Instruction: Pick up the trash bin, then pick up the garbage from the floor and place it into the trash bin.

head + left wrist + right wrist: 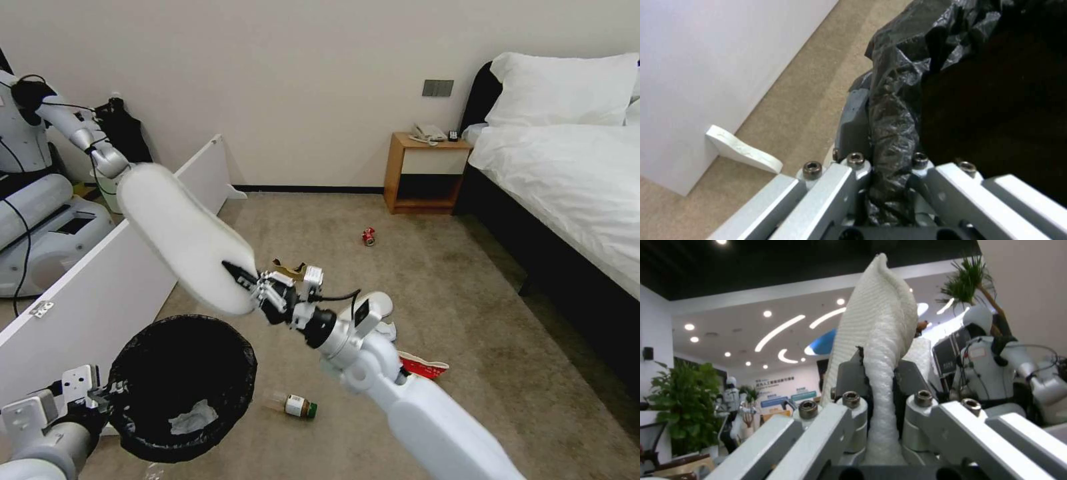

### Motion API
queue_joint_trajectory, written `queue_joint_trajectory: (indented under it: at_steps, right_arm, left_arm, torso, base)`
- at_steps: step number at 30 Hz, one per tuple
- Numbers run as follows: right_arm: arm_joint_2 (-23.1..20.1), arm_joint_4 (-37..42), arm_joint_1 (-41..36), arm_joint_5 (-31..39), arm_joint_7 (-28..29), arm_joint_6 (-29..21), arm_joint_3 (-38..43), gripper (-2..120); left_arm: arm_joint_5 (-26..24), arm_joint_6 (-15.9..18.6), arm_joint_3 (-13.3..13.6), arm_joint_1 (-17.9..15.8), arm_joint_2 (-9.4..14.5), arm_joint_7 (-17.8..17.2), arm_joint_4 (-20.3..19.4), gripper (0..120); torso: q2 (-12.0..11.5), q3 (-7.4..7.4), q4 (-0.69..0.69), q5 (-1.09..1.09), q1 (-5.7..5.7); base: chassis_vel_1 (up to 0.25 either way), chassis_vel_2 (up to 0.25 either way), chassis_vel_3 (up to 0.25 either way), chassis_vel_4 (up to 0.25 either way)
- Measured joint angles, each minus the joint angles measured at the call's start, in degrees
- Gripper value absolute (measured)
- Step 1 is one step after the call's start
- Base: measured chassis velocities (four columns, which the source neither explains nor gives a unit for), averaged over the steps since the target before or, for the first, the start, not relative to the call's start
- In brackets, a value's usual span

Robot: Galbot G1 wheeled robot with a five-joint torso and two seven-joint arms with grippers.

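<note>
My left gripper (105, 393) is shut on the rim of the trash bin (183, 390), a round bin lined with a black bag, held low at the near left. In the left wrist view the black bag (893, 110) is pinched between the fingers (853, 133). A white tissue (193, 417) lies inside the bin. My right gripper (244, 280) is shut on a white slipper (183, 233), raised above the bin's far side. The right wrist view shows that slipper (878, 340) upright between the fingers. On the carpet lie a second slipper (379, 305), a red-white carton (423, 365), a green-capped bottle (295, 405), brown cardboard (288, 268) and a red can (368, 236).
A long white panel (100, 280) stands along the left side. Another robot (30, 133) is parked behind it. A wooden nightstand (427, 175) sits against the back wall, and a bed (567, 187) fills the right side. Open carpet lies between the bed and the litter.
</note>
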Motion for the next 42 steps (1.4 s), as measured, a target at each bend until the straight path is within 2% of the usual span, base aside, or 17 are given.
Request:
queue_joint_trajectory:
  at_steps: [6, 16, 27, 36, 42]
  right_arm:
    - [3.1, -4.3, -0.8, -0.6, -2.4, 0.9, -1.5, 5]
    - [4.2, -6.6, -3.0, 0.8, -5.2, 0.9, -2.7, 5]
    - [5.1, -8.3, -6.9, 7.2, -11.1, 0.7, -4.8, 5]
    - [5.4, -9.3, -7.8, 8.5, -12.3, 0.8, -4.3, 5]
    - [5.1, -10.4, -7.5, 5.6, -11.7, 1.2, -4.3, 5]
  left_arm:
    - [-0.3, 0.0, 0.8, 0.0, -0.2, -0.1, -0.2, 2]
    - [-2.1, 0.0, 0.2, 0.0, 0.1, -0.3, -0.4, 2]
    - [-2.8, 0.0, 0.4, -0.1, 0.3, -0.6, -0.6, 2]
    - [-3.5, 0.0, 0.3, -0.1, 0.3, -0.7, -0.6, 2]
    - [-3.6, 0.0, -0.1, -0.1, 0.4, -0.8, -0.4, 2]
  torso:
    - [0.0, -0.01, 0.02, 0.01, 0.00]
    - [0.0, 0.00, 0.01, 0.00, 0.00]
    - [0.0, 0.00, 0.01, 0.01, 0.00]
    - [0.0, 0.00, 0.02, 0.01, 0.00]
    - [0.0, 0.00, 0.02, 0.01, 0.00]
  base:
    - [0.000, 0.000, 0.000, 0.000]
    - [0.000, 0.000, 0.000, 0.000]
    - [0.000, 0.000, 0.000, 0.000]
    - [0.000, 0.000, 0.000, 0.000]
    - [0.000, 0.000, 0.000, 0.000]
